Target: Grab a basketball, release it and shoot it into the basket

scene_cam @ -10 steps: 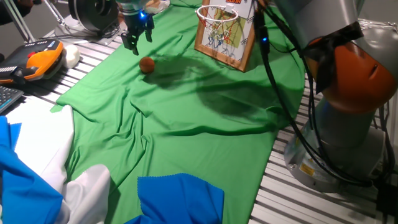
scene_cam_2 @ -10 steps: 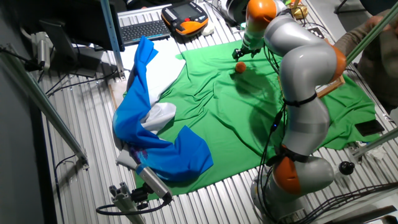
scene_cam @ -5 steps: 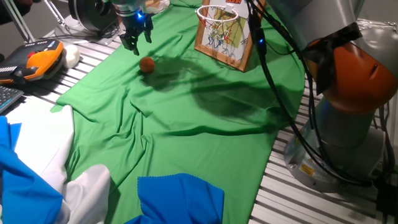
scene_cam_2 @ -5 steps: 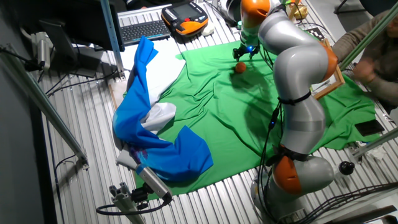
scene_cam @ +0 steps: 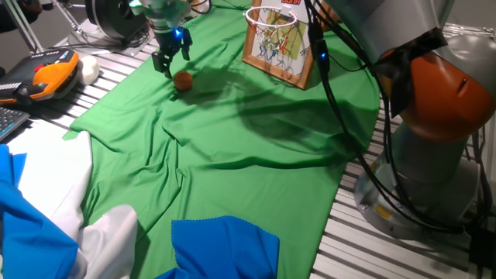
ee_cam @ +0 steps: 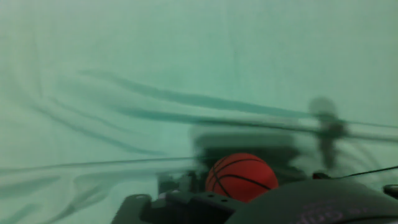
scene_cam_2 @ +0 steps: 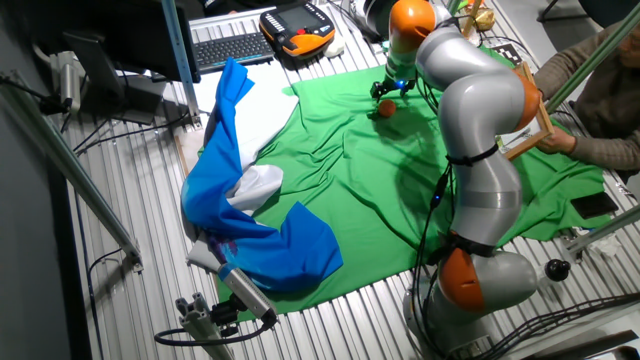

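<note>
The basketball (scene_cam: 183, 80) is a small orange ball with dark lines, lying on the green cloth (scene_cam: 232, 132) at the far left of it. My gripper (scene_cam: 171, 60) hangs open just above and slightly left of the ball, not touching it, with nothing between its fingers. The other fixed view shows the gripper (scene_cam_2: 386, 90) right over the basketball (scene_cam_2: 385, 107). In the blurred hand view the basketball (ee_cam: 241, 177) lies low in the frame. The basket (scene_cam: 273, 21), a small netted hoop on a wooden-framed backboard (scene_cam: 283, 48), stands to the right of the ball.
An orange-and-black pendant (scene_cam: 48, 74) and a white ball (scene_cam: 89, 70) lie left of the cloth. Blue cloth (scene_cam: 225, 244) and white cloth (scene_cam: 54, 194) are bunched at the near side. The arm's base (scene_cam: 434, 163) stands at the right. A person's arm (scene_cam_2: 600, 150) reaches near the backboard.
My gripper has come down closer to the basketball, still open. The ball has not moved. In the other fixed view a person's hand has shifted near the backboard.
</note>
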You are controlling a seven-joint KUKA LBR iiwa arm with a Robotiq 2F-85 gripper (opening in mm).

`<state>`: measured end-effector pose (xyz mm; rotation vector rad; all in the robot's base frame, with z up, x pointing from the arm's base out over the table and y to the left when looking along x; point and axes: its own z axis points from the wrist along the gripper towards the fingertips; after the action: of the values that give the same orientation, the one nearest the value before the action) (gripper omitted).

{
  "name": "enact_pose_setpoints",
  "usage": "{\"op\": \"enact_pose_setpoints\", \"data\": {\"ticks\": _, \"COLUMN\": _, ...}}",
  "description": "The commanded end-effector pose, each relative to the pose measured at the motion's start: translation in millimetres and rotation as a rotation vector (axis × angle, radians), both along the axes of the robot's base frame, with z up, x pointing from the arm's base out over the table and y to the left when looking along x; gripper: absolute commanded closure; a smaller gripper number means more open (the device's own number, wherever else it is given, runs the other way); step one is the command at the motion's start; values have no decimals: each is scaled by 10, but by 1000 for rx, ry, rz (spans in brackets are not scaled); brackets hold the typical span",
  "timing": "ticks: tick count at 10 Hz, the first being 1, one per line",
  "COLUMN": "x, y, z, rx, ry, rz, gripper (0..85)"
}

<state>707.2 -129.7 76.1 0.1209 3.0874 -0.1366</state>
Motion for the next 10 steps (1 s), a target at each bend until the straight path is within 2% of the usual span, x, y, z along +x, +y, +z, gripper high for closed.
{"op": "enact_pose_setpoints", "data": {"ticks": 1, "x": -12, "y": 2, "z": -37, "rx": 0, "ry": -6, "rz": 1, "gripper": 170}}
{"op": "enact_pose_setpoints", "data": {"ticks": 3, "x": -23, "y": -8, "z": -124, "rx": -7, "ry": -16, "rz": 9, "gripper": 170}}
{"op": "enact_pose_setpoints", "data": {"ticks": 8, "x": -40, "y": -24, "z": -206, "rx": -5, "ry": -33, "rz": 7, "gripper": 170}}
{"op": "enact_pose_setpoints", "data": {"ticks": 10, "x": -65, "y": -20, "z": -269, "rx": -7, "ry": -62, "rz": 14, "gripper": 170}}
